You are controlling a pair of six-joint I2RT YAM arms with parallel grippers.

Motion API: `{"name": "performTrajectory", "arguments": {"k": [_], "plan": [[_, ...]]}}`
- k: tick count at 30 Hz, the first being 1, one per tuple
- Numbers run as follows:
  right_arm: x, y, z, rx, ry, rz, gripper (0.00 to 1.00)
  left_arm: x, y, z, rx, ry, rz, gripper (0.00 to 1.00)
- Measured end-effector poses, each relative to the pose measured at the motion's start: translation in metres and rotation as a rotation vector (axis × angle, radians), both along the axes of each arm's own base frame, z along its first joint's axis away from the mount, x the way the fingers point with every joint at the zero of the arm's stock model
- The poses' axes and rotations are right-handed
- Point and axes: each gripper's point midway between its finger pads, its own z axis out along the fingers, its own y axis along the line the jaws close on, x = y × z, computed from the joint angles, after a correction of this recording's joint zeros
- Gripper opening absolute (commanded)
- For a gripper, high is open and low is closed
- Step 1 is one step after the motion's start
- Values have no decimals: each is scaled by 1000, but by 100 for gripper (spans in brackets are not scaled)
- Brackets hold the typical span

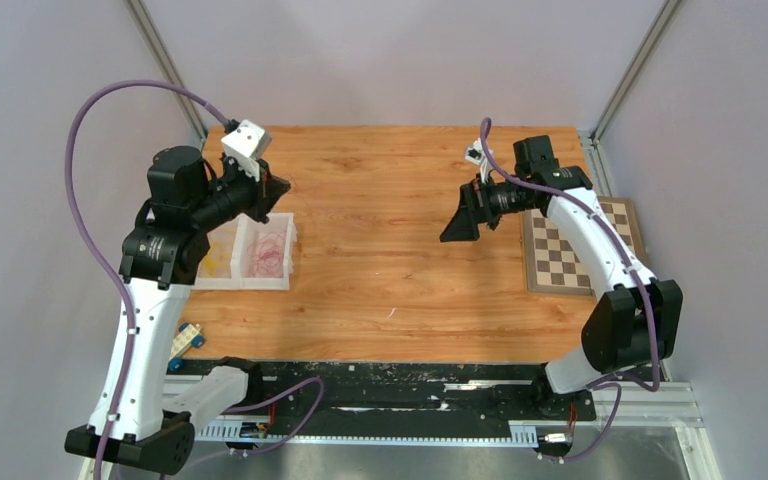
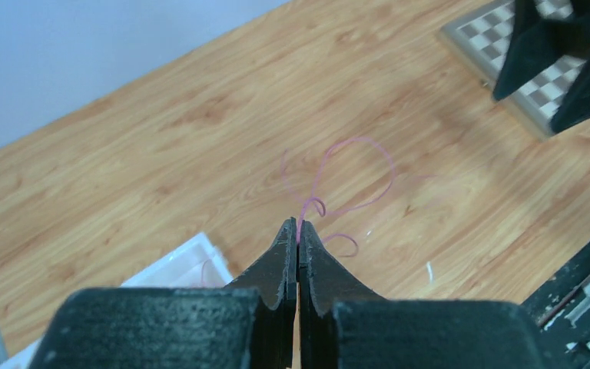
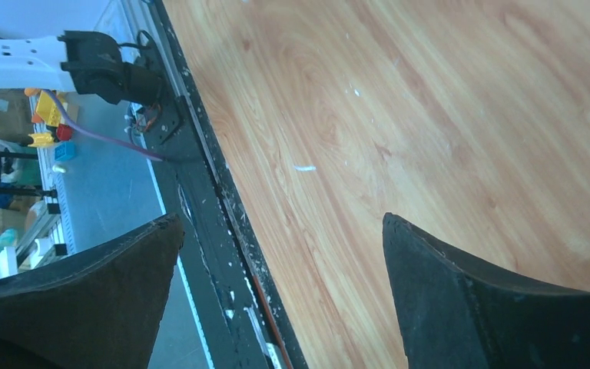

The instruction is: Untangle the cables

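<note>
**Left arm holding one pink strand up, right arm waiting open**

Grey walls are boxing in a wood-grain table top [image 1: 390,270]. A white two-compartment plastic tray [image 1: 250,284] is sitting at 9 o'clock and a brown-and-white chessboard [image 1: 560,265] at 3 o'clock.

The left gripper [image 1: 278,186] is hanging over the tray's far side. Its jaws are pinching fully together on a thin curly pink cable [image 2: 315,181], whose loops are dangling free over bare wood. My read: holding it high is letting this strand hang clear of the others.

The rest are lying in the tray, a yellow bundle [image 1: 218,255] in the 9 o'clock compartment and a pink-red bundle [image 1: 268,252] in the 3 o'clock one.

The right gripper [image 1: 458,225] is pointing toward 9 o'clock, jaws spread wide and gripping nothing. It is probably waiting to take the free end.

The top camera is showing the held strand only faintly. The left wrist camera is showing it clearly, along with the pinch. The right wrist camera is showing only wood and the table edge between its fingers, which confirms the empty jaws.
</note>
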Motion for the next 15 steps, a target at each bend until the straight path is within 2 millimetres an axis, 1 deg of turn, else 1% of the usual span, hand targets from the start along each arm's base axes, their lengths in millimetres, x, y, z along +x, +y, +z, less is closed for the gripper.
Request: {"name": "performTrajectory", "arguments": {"k": [2,4,5,6,9,11,12,14,15], "plan": [[1,2,20,27,-47,7,100,3,8,-9,38,26,32,0],[2,4,36,48,-84,13,100,7,14,-19,73,62,59,0],[4,4,58,80,-136,18,100,9,17,-25,91,82,69,0],[5,4,75,110,-169,24,100,12,20,-33,110,106,81,0],[5,-4,113,191,-240,23,100,16,28,-50,156,164,103,0],[5,-11,125,213,-269,11,100,16,30,-56,171,182,109,0],[5,-14,128,214,-276,2,100,16,32,-57,179,187,112,0],[4,-17,128,215,-287,-7,100,15,35,-59,190,192,121,0],[1,-17,125,214,-282,-7,100,15,37,-59,192,194,125,0]]}}
